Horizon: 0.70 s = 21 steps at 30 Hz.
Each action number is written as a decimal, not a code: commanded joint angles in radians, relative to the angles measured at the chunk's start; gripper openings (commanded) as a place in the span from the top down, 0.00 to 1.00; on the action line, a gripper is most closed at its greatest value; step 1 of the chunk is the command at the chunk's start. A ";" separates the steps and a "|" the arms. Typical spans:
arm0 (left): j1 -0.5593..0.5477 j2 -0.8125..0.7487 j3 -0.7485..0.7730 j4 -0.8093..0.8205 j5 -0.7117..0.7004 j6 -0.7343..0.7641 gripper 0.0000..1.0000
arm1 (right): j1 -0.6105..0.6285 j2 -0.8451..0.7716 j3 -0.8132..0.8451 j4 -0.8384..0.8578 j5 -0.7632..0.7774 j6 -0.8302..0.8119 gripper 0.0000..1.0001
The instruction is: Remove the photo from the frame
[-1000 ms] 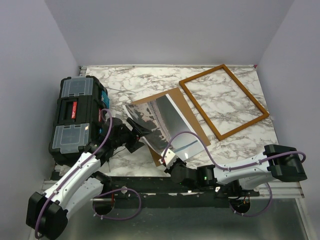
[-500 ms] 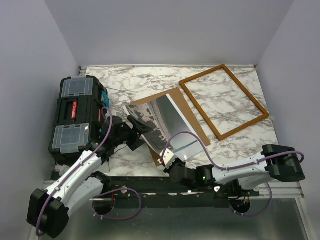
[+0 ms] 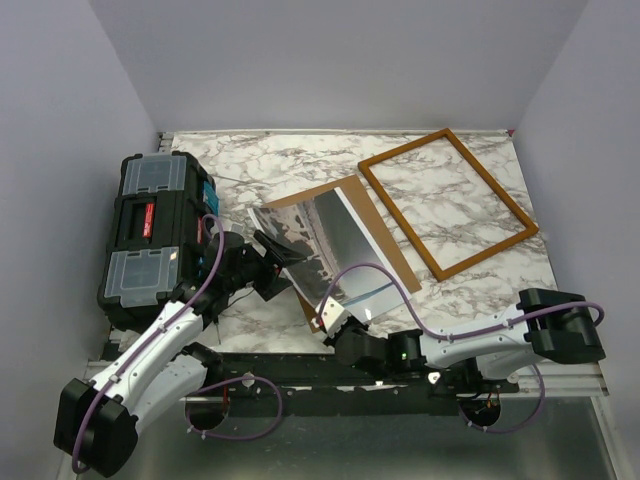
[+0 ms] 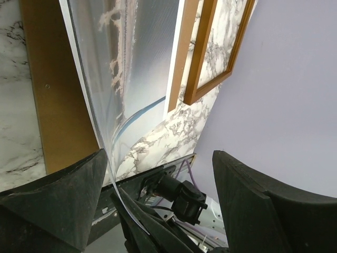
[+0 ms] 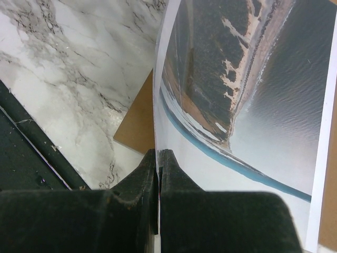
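The photo [image 3: 325, 245], a curled landscape print with a pale border, stands bowed above the brown backing board [image 3: 350, 192] mid-table. My right gripper [image 3: 333, 316] is shut on the photo's near edge; in the right wrist view its jaws [image 5: 158, 154] pinch the white border of the photo [image 5: 247, 95]. My left gripper [image 3: 278, 258] is open at the photo's left edge. In the left wrist view the photo [image 4: 137, 63] has its edge running down between the spread fingers [image 4: 63, 200], close to the left one. The orange-brown frame [image 3: 398, 221] lies empty at the back right.
A black toolbox [image 3: 150, 235] stands at the table's left edge beside my left arm. The backing board [image 5: 138, 124] lies flat under the photo, its near corner close to the table's front edge. Walls close the back and both sides.
My right gripper has shifted slightly left along the near edge with the photo in it, and the photo's curl has changed a little. The left gripper has barely moved.
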 commanded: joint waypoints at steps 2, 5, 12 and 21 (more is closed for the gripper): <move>0.002 0.003 -0.003 0.064 0.044 -0.036 0.18 | -0.003 0.022 0.034 0.013 -0.041 0.002 1.00; 0.002 0.013 -0.010 0.065 0.034 -0.033 0.18 | -0.003 0.027 0.037 0.014 -0.044 -0.002 1.00; 0.002 0.011 -0.027 0.093 0.000 0.002 0.19 | -0.003 0.038 0.047 0.012 -0.050 -0.004 1.00; 0.002 0.025 -0.092 0.115 -0.025 0.024 0.18 | -0.003 0.015 0.034 0.023 -0.036 0.009 1.00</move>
